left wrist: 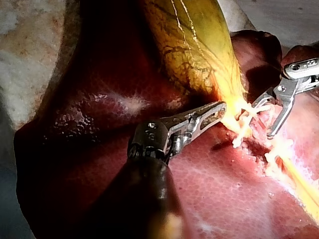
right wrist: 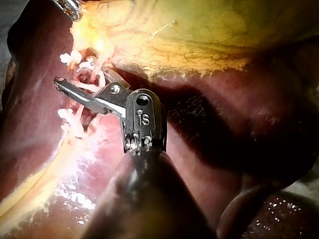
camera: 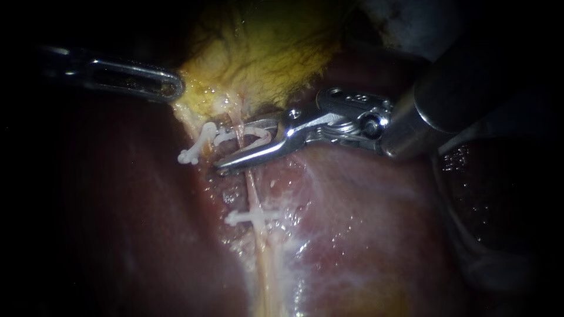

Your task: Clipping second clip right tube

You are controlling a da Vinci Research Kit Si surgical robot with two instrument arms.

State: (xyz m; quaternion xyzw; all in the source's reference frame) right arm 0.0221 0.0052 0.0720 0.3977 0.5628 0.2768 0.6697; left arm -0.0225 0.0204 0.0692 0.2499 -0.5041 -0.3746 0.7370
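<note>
A: Entry, right tube. Where does it lie?

B: The pale, thin right tube runs down from the yellow, veined gallbladder across the glossy red-brown liver. Its upper stretch passes between the jaws of the right instrument, a silver hinged tip on a dark shaft.

A: Jaw state, right side?

B: The jaws stand apart but grasp an open white plastic clip from both sides. The clip's legs straddle the tube just below the gallbladder.

A: Other clips noted?

B: Two. A closed white clip sits across the same tube, further down and apart from the jaws. A slanted white clip lies just beside the jaw tips, on the side away from the shaft.

A: Left instrument?

B: The left instrument, with slotted metal jaws, is clamped on the gallbladder's lower edge, near the slanted clip. The left wrist view shows yellow tissue pinched at its tip.
</note>
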